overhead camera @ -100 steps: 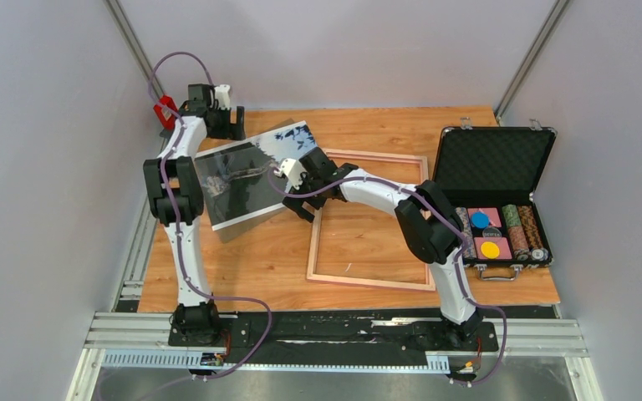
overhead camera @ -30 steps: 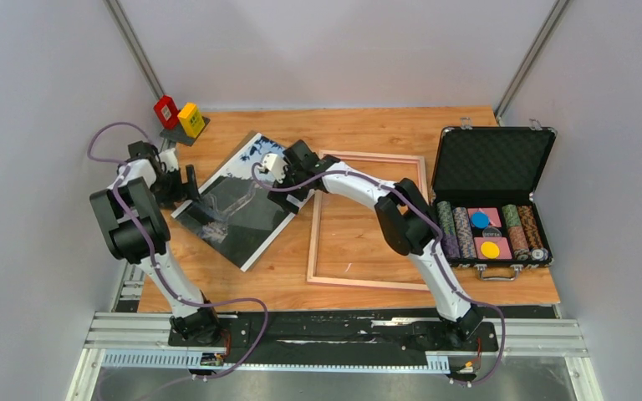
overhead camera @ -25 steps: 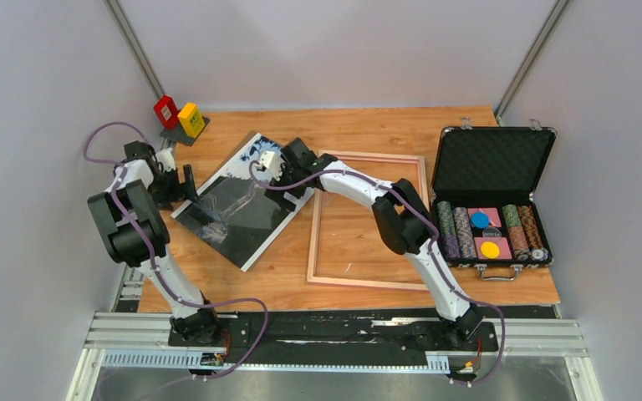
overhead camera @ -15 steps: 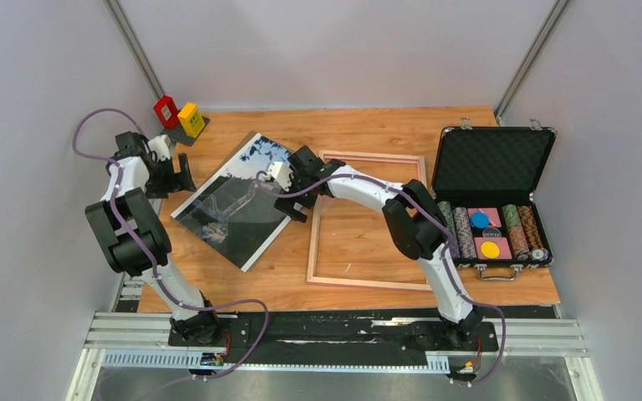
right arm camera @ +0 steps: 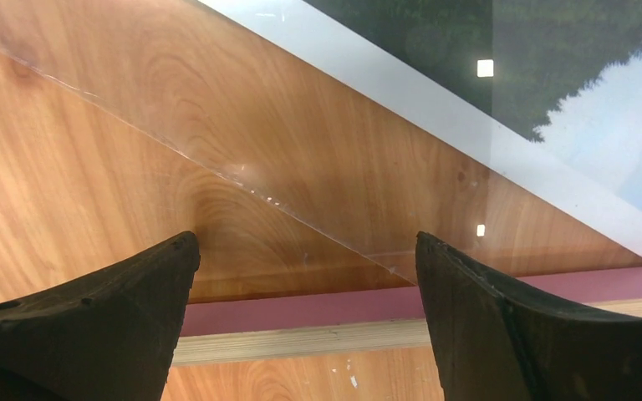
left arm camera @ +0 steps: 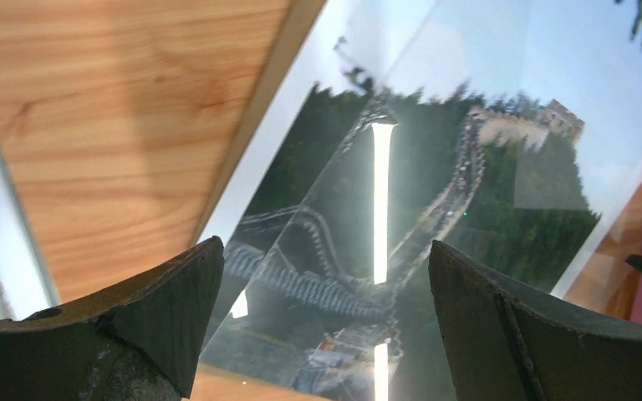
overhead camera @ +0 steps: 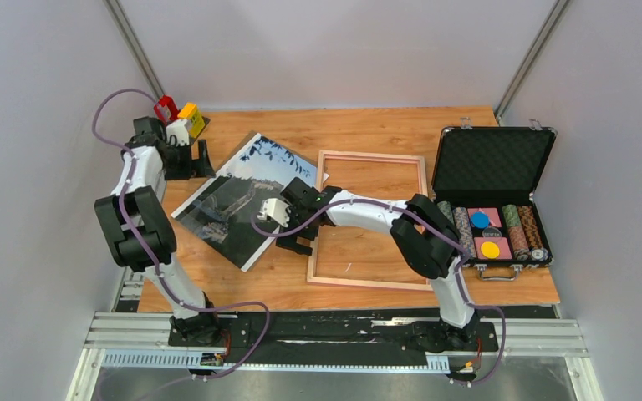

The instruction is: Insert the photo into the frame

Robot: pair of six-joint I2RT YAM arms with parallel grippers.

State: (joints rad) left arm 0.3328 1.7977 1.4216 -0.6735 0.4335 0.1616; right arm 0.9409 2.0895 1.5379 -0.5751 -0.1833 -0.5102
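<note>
Plain pale walls (overhead camera: 343,50) close in a wooden desk (overhead camera: 368,125) on three sides. A metal rail (overhead camera: 543,338) runs along the desk's near edge.

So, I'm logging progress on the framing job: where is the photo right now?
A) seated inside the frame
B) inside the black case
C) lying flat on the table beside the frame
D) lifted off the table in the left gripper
C: the photo lies flat on the table to the left of the frame, and the frame's opening shows only wood.
</note>
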